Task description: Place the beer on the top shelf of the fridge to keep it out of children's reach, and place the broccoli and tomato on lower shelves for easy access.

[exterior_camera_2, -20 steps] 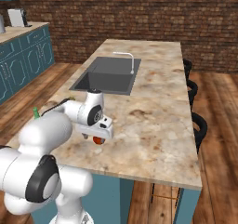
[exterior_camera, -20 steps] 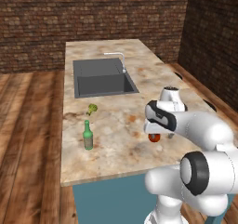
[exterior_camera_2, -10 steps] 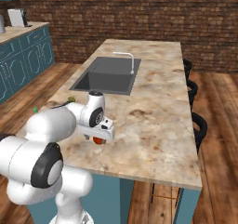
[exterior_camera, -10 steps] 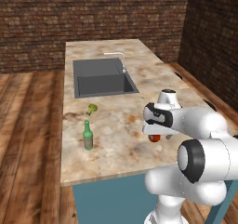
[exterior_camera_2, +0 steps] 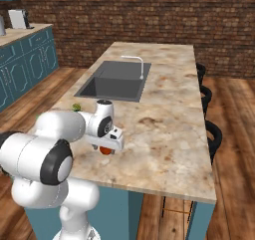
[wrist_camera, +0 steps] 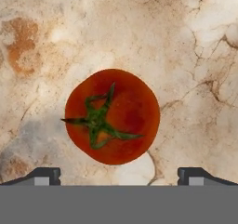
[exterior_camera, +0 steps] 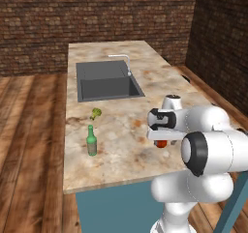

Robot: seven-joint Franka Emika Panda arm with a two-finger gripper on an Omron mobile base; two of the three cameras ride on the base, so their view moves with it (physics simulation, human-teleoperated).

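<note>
The tomato [wrist_camera: 112, 116], round and red with a green stem star, lies on the marble counter directly beneath my gripper [wrist_camera: 119, 176]. The two dark fingertips stand wide apart on either side of it, and I see nothing touching it. From the base, the tomato [exterior_camera: 161, 143] [exterior_camera_2: 105, 151] peeks out under the downward-pointing gripper [exterior_camera: 161, 138] [exterior_camera_2: 106, 145]. The beer [exterior_camera: 91, 141] stands upright near the counter's left front. The broccoli [exterior_camera: 96, 113] [exterior_camera_2: 76, 106] lies just beyond it. The fridge is out of view.
A dark sink [exterior_camera: 106, 82] [exterior_camera_2: 115, 79] with a curved faucet [exterior_camera: 123, 62] is set into the far half of the island. Black stools [exterior_camera_2: 206, 95] line its right side. Teal cabinets [exterior_camera_2: 22, 60] stand at far left. The counter's front edge [exterior_camera: 111, 184] is close.
The hand has edged slightly nearer the tomato while the arm's elbow folded in. The jaws stay wide open. The beer, broccoli and tomato have not moved.
</note>
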